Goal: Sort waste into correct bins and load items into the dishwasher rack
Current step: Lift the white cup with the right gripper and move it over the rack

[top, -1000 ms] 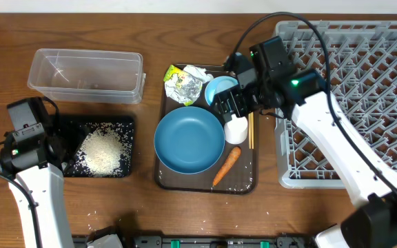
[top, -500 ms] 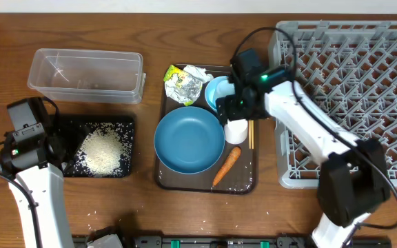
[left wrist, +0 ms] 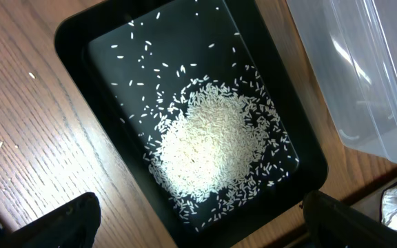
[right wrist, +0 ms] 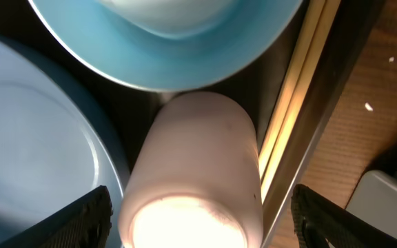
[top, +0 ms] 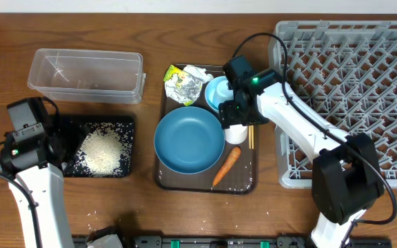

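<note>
- The right gripper (right wrist: 202, 213) is down over the small white cup (right wrist: 195, 172). Its jaws are spread, one finger on each side of the cup. A thin gap shows on both sides, so it has hold of nothing.
- The white cup sits on the brown serving tray (top: 243, 184), touching or just short of the light-blue cup (top: 218, 91) on its far side. The large blue bowl (top: 189, 140) is just to its left.
- The wooden chopsticks (top: 250, 131) lie just to the right of the white cup, along the serving tray's right edge.
- The orange carrot (top: 227, 165) lies tilted at the near right of the serving tray, beside the bowl.
- The crumpled wrapper with tissue (top: 183, 84) rests at the far left corner of the serving tray.
- The grey dishwasher rack (top: 350, 89) stands to the right of the serving tray; the right arm reaches across its left edge.
- The left gripper (left wrist: 205, 227) hangs with its jaws wide apart and nothing between them, above the left part of the black tray (left wrist: 74, 41).
- The white rice (left wrist: 209, 151) lies heaped in the black tray, with loose grains scattered around the heap.
- The clear tub (top: 86, 76) sits just beyond the black tray, at the far left of the table (top: 185, 213).
- A few stray grains lie on the table near the black tray and on the near end of the serving tray.
</note>
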You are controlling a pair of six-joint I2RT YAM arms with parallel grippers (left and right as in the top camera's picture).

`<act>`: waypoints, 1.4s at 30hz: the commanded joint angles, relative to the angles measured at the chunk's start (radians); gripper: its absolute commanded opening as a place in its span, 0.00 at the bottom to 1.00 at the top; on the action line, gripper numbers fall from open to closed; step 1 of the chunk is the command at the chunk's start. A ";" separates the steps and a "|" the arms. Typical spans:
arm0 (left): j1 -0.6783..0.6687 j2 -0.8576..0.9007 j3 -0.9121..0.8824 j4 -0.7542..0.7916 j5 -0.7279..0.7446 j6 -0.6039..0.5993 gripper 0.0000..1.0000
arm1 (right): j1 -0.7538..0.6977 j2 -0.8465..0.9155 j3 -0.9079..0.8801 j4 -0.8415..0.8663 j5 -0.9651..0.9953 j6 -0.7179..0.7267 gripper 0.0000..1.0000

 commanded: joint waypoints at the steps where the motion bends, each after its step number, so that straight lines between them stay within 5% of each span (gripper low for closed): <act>1: 0.005 0.001 0.017 0.000 -0.005 -0.002 0.96 | 0.006 0.007 -0.009 0.016 0.022 0.016 0.81; 20: 0.005 0.001 0.017 0.000 -0.005 -0.002 0.96 | 0.037 0.007 -0.091 0.093 0.018 0.039 0.81; 30: 0.005 0.001 0.017 0.000 -0.005 -0.002 0.96 | 0.031 -0.004 -0.089 0.096 0.018 0.039 0.55; 42: 0.005 0.001 0.017 0.000 -0.005 -0.002 0.96 | -0.006 -0.127 0.066 -0.006 0.072 -0.015 0.55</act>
